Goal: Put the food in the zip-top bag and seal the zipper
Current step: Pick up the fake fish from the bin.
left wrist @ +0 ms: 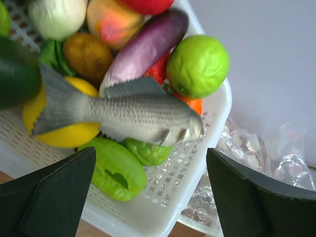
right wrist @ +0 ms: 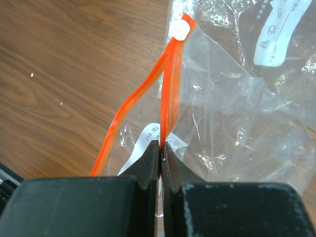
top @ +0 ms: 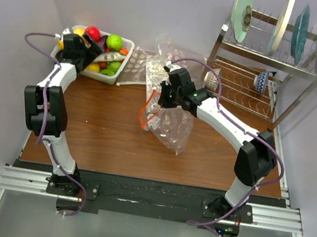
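Top external view gives us the whole state of the job: all the food [top: 106,51] that we can see lies in the white basket [top: 127,45] at the far left of the surface [top: 102,134]. The zip-top bag [top: 169,126] is near the middle of the surface, well apart from the basket. We see no piece of food inside the bag, so we judge that the filling has not begun.

In the right wrist view, the right end effector [right wrist: 160,148] is pressed together on one lip of the bag's mouth. The zipper [right wrist: 143,94] is not sealed. Its two orange strips meet at the far corner, and then one of them bows away to the left, so the mouth stands open.

In the left wrist view, the left end effector [left wrist: 150,163] is spread wide and holds nothing. It hangs over the basket, above a grey toy fish [left wrist: 133,113] that lies across a lemon [left wrist: 69,133], beside a lime [left wrist: 197,64] and an eggplant [left wrist: 143,47].

What is done, in our judgement, is only the preparation: the bag is held open and the left arm is over the food. What is left is nearly everything: to pick each piece, to carry it into the mouth, and then to close the zipper along its full width.
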